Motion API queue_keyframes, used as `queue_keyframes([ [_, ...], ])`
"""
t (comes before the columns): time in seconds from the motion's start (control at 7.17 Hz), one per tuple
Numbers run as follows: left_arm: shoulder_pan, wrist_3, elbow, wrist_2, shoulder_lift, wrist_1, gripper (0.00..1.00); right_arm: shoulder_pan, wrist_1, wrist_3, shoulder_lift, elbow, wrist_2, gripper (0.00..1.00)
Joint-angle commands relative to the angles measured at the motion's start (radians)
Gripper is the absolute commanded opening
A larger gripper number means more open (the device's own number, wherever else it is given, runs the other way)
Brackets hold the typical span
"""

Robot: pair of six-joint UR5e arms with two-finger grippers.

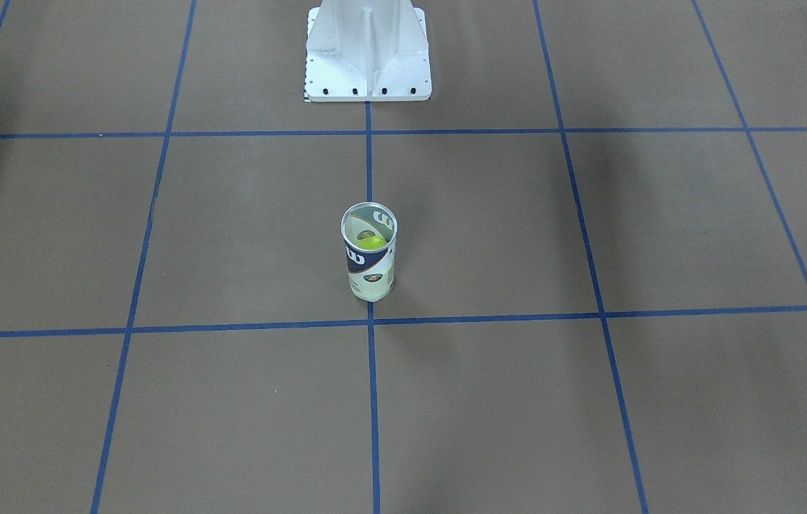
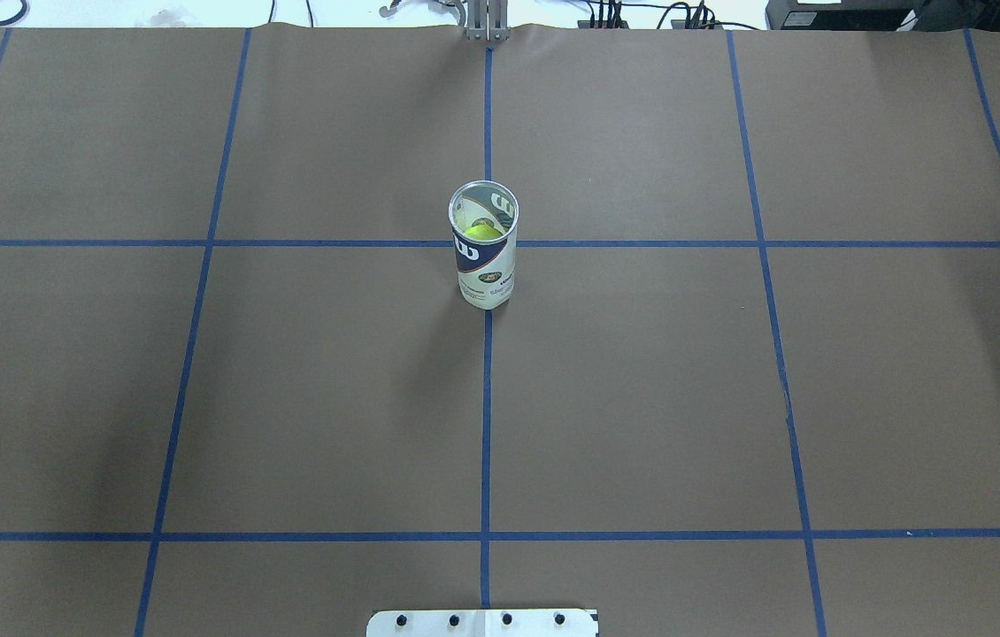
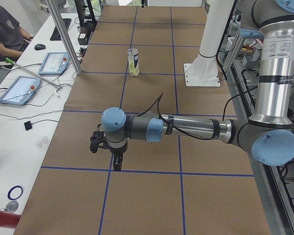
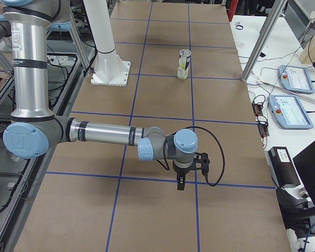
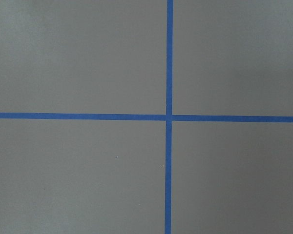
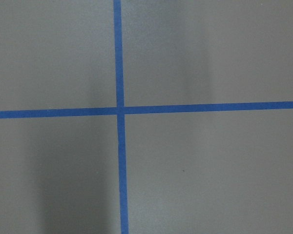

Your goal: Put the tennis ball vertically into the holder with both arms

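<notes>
The holder (image 2: 484, 257) is seen upright at the middle of the brown table (image 2: 288, 398), on a blue tape line (image 2: 486, 398), with a yellow-green tennis ball (image 2: 482, 233) inside. The left gripper (image 3: 117, 164) and right gripper (image 4: 181, 181) are held low, well apart from it; whether either is clenched or released cannot be told

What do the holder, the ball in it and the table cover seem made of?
The holder: apparently clear glossy plastic, yellow-green showing through; shiny rim, likely metal. The tennis ball: yellow-green, probably felt, too small to confirm. The table cover: matte brown, seemingly paper.
</notes>
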Motion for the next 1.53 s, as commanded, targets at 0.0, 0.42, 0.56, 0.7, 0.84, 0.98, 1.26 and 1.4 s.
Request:
queue_keyframes([
  [0.0, 0.0, 0.0, -0.001, -0.002, 0.0, 0.0, 1.0, -0.033, -0.069, -0.004, 0.024, 0.005, 0.002, 0.99],
  [0.42, 0.0, 0.0, 0.002, 0.0, 0.0, 0.0, 1.0, -0.038, -0.116, -0.006, 0.041, 0.002, 0.029, 0.99],
  [0.56, 0.0, 0.0, 0.002, 0.0, 0.0, 0.0, 1.0, -0.033, -0.173, -0.058, 0.066, 0.002, 0.028, 0.99],
  [0.7, 0.0, -0.003, 0.007, 0.0, 0.001, -0.027, 1.0, -0.032, -0.185, -0.107, 0.067, 0.0, 0.028, 0.99],
  [0.84, 0.0, -0.003, 0.007, 0.0, 0.003, -0.032, 1.0, -0.032, -0.185, -0.107, 0.065, 0.005, 0.022, 0.99],
  [0.98, 0.0, -0.002, 0.007, 0.0, 0.001, -0.034, 1.0, -0.03, -0.182, -0.107, 0.061, 0.005, 0.019, 0.99],
  [1.26, 0.0, 0.0, 0.008, 0.0, 0.003, -0.034, 1.0, -0.03, -0.182, -0.106, 0.061, 0.006, 0.019, 0.99],
  [1.4, 0.0, -0.003, 0.008, 0.0, 0.003, -0.034, 1.0, -0.032, -0.182, -0.106, 0.059, 0.006, 0.019, 0.99],
])
